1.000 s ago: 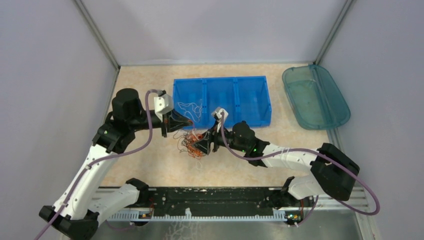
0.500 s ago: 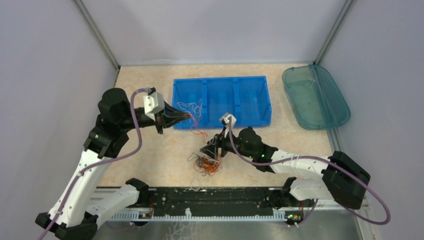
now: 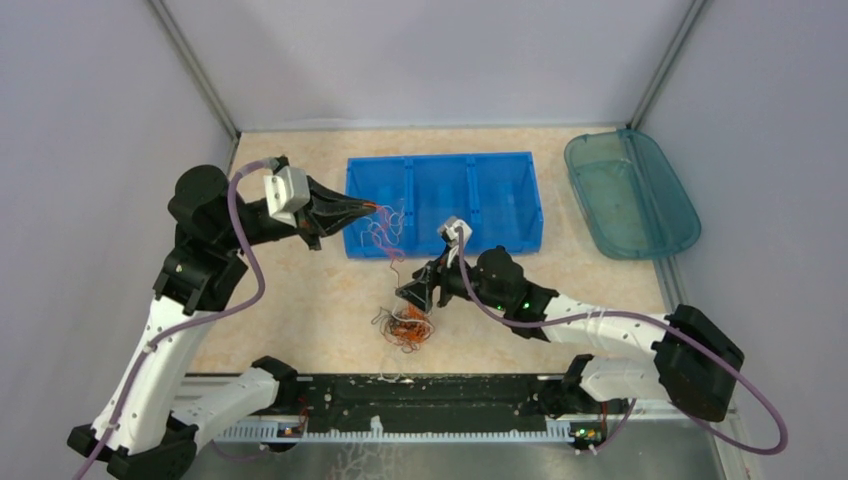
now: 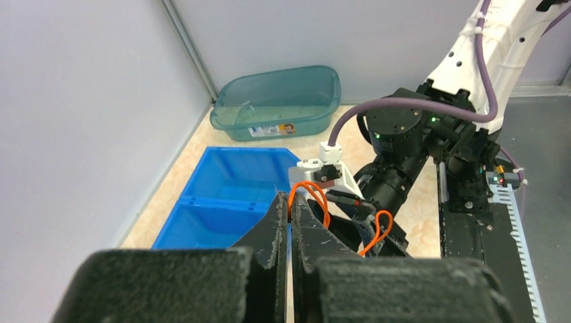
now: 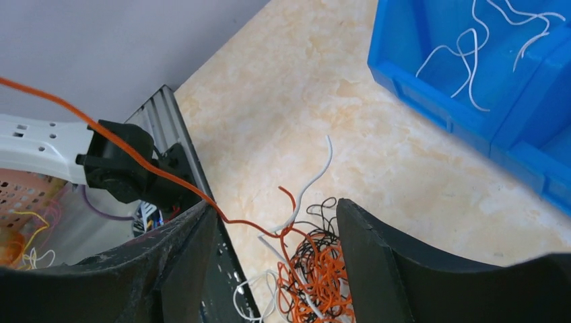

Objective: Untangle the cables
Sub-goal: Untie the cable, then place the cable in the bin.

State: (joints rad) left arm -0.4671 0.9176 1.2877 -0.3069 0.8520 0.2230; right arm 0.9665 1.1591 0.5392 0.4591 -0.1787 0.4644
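The cables (image 3: 404,327) lie as a small tangle of orange, black and white wires on the beige table, between the arms. My left gripper (image 3: 376,208) is shut on one orange cable (image 4: 316,196) and holds it above the left compartment of the blue bin (image 3: 440,160). That cable trails down to the tangle (image 5: 316,276). My right gripper (image 5: 276,208) hangs just over the tangle, its fingers (image 5: 377,249) spread wide on either side of it without squeezing it. Several white cables (image 5: 464,54) lie in the bin's left compartment.
A teal tray (image 3: 640,200) sits at the back right, beside the blue bin (image 4: 229,195). A black rail (image 3: 420,395) runs along the near edge between the arm bases. Grey walls close in the left, back and right.
The left gripper has pulled up and back over the bin with the orange cable. The tangle has shifted toward the near edge, and the right jaws stand a little wider.
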